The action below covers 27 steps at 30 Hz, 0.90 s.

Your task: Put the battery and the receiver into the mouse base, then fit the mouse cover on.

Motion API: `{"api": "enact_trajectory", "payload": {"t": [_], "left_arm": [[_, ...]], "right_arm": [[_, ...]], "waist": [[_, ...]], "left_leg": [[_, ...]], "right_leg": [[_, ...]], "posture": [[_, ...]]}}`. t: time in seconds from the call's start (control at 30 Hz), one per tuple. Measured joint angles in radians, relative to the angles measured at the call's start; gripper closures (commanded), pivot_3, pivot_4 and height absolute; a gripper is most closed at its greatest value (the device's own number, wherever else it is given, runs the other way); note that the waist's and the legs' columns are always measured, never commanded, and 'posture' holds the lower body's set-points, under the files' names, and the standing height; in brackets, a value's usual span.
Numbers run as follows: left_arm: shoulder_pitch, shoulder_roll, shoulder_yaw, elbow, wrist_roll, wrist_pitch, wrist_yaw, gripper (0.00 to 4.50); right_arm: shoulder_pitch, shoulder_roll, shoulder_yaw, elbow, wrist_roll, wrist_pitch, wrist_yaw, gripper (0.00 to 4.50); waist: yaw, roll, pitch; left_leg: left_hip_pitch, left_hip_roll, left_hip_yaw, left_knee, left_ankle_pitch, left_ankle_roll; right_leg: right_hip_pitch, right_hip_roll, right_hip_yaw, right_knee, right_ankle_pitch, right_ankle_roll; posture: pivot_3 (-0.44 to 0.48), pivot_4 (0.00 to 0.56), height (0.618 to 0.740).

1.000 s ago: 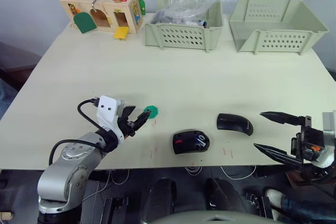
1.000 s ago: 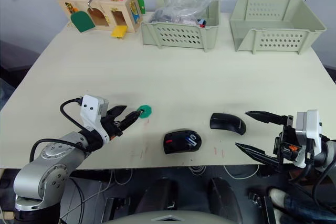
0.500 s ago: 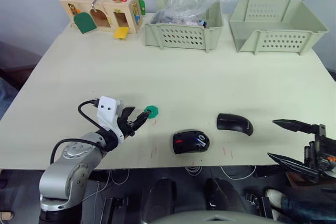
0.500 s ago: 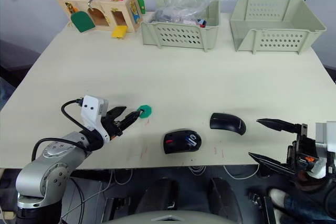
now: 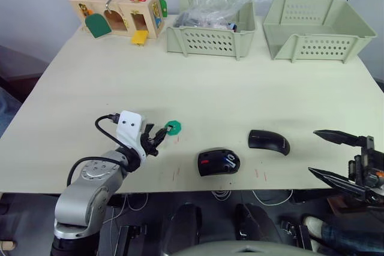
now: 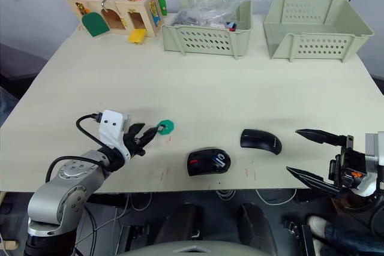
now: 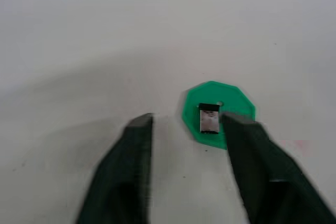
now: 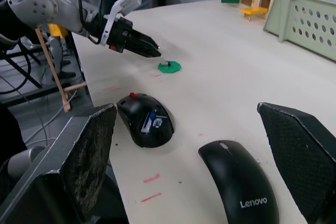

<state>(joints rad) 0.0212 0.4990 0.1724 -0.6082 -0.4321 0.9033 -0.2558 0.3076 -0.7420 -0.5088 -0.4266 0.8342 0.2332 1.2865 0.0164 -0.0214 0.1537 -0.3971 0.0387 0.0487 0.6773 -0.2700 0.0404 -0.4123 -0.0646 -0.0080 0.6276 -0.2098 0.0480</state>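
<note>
The black mouse base [image 5: 215,163] lies open near the table's front edge, with a red mark and the white-and-blue battery [image 5: 230,160] inside it. To its right lies the glossy mouse cover [image 5: 269,142], dome up. Left of the base, the small receiver [image 7: 209,119] rests on a green disc [image 5: 173,127]. My left gripper [image 7: 189,124] is open, its fingertips either side of the receiver, which sits close to one finger [image 7: 247,140]. Over the table's right front part, my right gripper [image 5: 313,151] is wide open and apart from the cover [image 8: 241,192].
A wooden latch box [image 5: 117,13] stands at the back left. At the back stand a green bin [image 5: 210,39] holding a plastic bag and a second green bin [image 5: 312,28]. Red marks dot the table [image 5: 198,88] near the front edge.
My right gripper has drawn back to the right, away from the mouse cover, still open. My left wrist has edged slightly toward the green disc.
</note>
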Motion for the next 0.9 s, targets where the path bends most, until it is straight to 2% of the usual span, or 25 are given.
{"api": "enact_trajectory", "payload": {"t": [0.3, 0.9], "left_arm": [[-0.015, -0.04, -0.046, -0.057, 0.012, 0.074, 0.065, 2.24], [-0.05, -0.05, -0.045, 0.003, 0.017, 0.093, 0.046, 2.24]], "right_arm": [[-0.03, -0.044, -0.002, 0.044, 0.032, 0.048, 0.03, 0.0], [-0.036, -0.055, -0.011, 0.041, 0.036, 0.071, 0.032, 0.0]], "waist": [[-0.001, 0.0, 0.0], [-0.001, 0.0, 0.0]], "left_leg": [[0.0, 0.0, 0.0, 0.0, 0.0, 0.0], [0.0, 0.0, 0.0, 0.0, 0.0, 0.0]], "right_leg": [[0.0, 0.0, 0.0, 0.0, 0.0, 0.0], [0.0, 0.0, 0.0, 0.0, 0.0, 0.0]], "posture": [[0.0, 0.15, 0.74], [0.0, 0.15, 0.74]]}}
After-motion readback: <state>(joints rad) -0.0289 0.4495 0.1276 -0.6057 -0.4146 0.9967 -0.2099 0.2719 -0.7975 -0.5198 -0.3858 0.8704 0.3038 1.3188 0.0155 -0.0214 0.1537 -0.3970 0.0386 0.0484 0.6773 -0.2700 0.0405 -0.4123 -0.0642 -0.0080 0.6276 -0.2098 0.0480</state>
